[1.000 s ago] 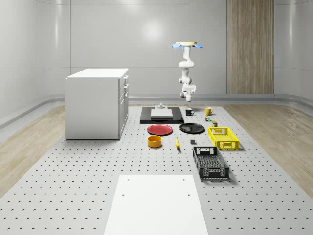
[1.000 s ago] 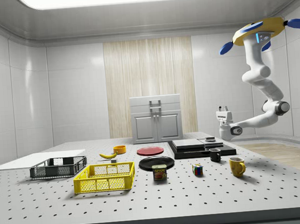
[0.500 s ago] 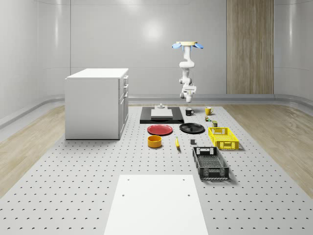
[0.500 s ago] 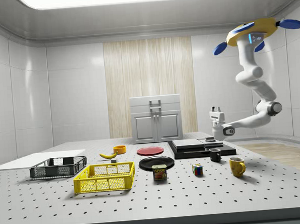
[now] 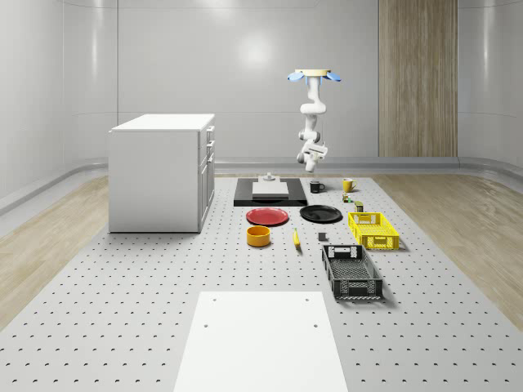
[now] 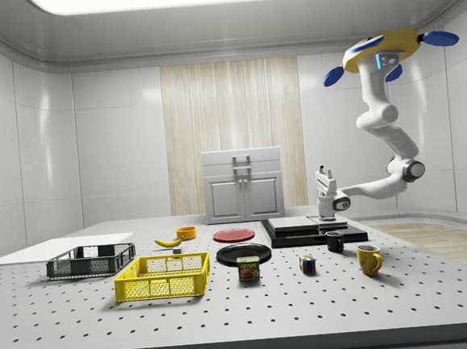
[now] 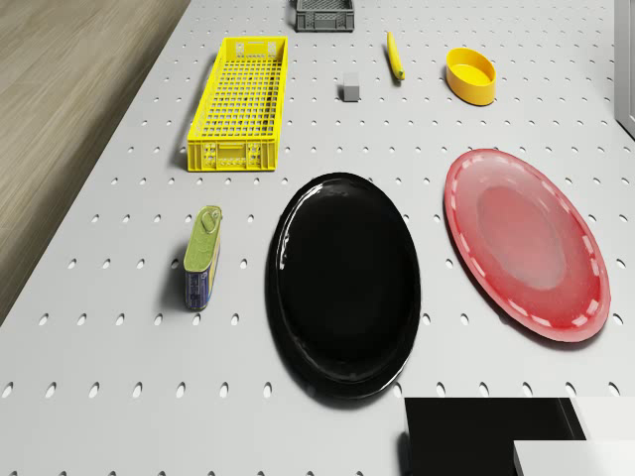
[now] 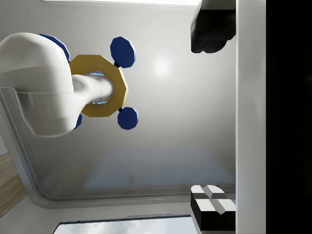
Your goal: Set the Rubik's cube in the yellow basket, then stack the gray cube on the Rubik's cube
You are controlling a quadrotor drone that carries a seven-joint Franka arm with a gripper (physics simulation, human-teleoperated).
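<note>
The drone (image 6: 385, 49) is being kept hovering high in the air over the end of the table (image 6: 228, 312) at the side view's right, touching nothing. The arm (image 6: 379, 118) is being hung down from it and bent toward the side view's left. The gripper (image 6: 322, 171) is being held pointing upward, above the black slab (image 6: 303, 230) and near the black mug (image 6: 334, 242). In the wrist view the fingers (image 8: 209, 31) are being held wide apart, with nothing between them. The Rubik's cube (image 6: 307, 265) is lying on the table between the can (image 6: 249, 269) and the yellow mug (image 6: 369, 258), well apart from the gripper. The yellow basket (image 7: 241, 99) is standing on the table beyond the can as the drone view shows it. The gray cube (image 7: 351, 87) is resting on the table just beside the basket, between it and the banana (image 7: 395, 55). Nearer the drone, the black plate (image 7: 344, 283) and the red plate (image 7: 526, 243) are lying side by side, and the yellow bowl (image 7: 470, 75) is sitting past the red plate.
</note>
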